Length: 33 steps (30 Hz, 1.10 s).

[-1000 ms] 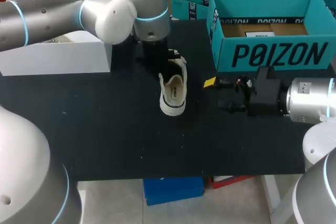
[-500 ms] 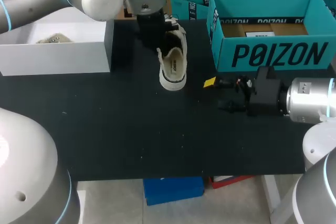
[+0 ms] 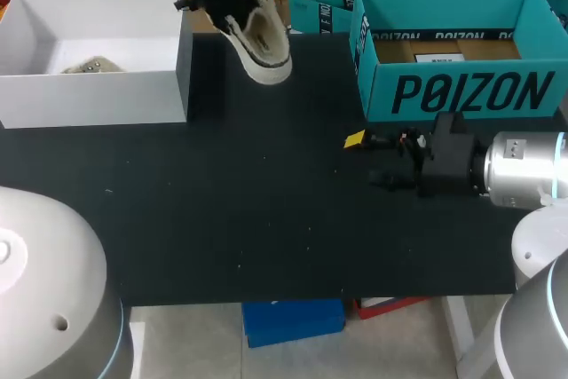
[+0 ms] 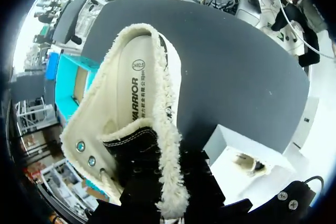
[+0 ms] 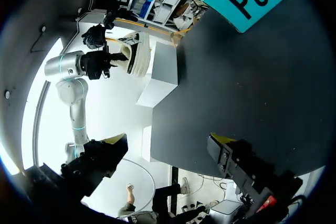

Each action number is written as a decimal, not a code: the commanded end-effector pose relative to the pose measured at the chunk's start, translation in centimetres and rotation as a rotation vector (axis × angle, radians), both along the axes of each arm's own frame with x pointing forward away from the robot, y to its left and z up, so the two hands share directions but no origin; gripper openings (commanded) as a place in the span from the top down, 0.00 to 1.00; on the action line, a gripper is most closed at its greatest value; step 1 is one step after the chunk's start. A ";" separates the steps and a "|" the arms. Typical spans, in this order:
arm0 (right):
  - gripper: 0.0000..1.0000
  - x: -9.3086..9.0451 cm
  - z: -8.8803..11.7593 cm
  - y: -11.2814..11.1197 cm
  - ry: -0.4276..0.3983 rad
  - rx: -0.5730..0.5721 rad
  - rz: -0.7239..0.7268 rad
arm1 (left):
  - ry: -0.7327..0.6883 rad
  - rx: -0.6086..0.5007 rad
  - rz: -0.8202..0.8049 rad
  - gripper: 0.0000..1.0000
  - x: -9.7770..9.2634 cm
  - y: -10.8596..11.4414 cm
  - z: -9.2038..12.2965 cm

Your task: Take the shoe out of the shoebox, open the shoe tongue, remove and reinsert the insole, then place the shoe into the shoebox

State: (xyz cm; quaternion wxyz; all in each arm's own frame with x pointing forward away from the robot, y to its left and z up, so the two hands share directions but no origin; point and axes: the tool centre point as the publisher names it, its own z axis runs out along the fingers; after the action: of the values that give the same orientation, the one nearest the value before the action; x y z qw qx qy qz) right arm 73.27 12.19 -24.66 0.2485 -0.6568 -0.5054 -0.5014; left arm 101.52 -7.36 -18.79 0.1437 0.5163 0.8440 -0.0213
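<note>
A cream shoe point(image 3: 260, 35) with a fleece lining hangs in the air above the table's back edge, just right of the open white shoebox point(image 3: 98, 95). My left gripper point(image 3: 229, 8) is shut on its collar. In the left wrist view the shoe's heel points away from the gripper point(image 4: 167, 187), its insole showing inside, with the white shoebox point(image 4: 231, 145) below. My right gripper point(image 3: 371, 161) is well above the table's right side, open and empty; its yellow fingertips point(image 5: 116, 141) stand wide apart. The right wrist view shows the held shoe point(image 5: 137, 51) far off.
A small beige item point(image 3: 89, 66) lies inside the white shoebox. A large teal box point(image 3: 461, 90) stands at the back right, close behind my right gripper, with another teal box point(image 3: 324, 6) behind it. Bare black tabletop point(image 3: 266, 210) fills the middle and front.
My left arm has lifted the shoe off the middle of the table and carried it back and left, toward the white shoebox. The right arm has not moved.
</note>
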 end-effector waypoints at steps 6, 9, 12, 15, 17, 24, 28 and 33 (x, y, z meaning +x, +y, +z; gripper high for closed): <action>0.00 0.0 0.0 0.0 0.001 -0.002 -0.001 | 0.007 -0.087 0.238 1.00 2.8 9.8 2.2; 0.00 0.0 0.0 0.0 0.001 -0.002 -0.001 | 0.015 -0.095 0.305 1.00 3.2 12.3 1.9; 0.00 0.0 0.0 0.0 0.001 -0.002 -0.001 | 0.018 -0.102 0.364 1.00 4.2 15.4 1.7; 0.00 0.0 0.0 0.0 0.001 -0.002 -0.001 | 0.021 -0.112 0.426 1.00 4.8 17.7 1.4; 0.00 0.0 0.0 0.0 0.001 -0.002 -0.001 | 0.027 -0.108 0.470 1.00 5.1 19.4 1.1; 0.00 0.0 0.0 0.0 0.001 -0.002 -0.001 | 0.045 -0.116 0.580 1.00 5.8 23.9 -0.2; 0.00 0.0 0.0 0.0 0.001 -0.002 -0.001 | 0.061 -0.112 0.627 1.00 6.1 25.6 -1.2; 0.00 0.0 0.0 0.0 0.001 -0.002 -0.001 | 0.074 -0.117 0.670 1.00 6.3 27.2 -2.3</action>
State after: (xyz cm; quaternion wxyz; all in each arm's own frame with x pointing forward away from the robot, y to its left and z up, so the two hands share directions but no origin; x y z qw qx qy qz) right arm 73.27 12.19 -24.66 0.2485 -0.6568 -0.5055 -0.5014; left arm 107.54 19.34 -20.72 0.1390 0.2002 0.9692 -0.0363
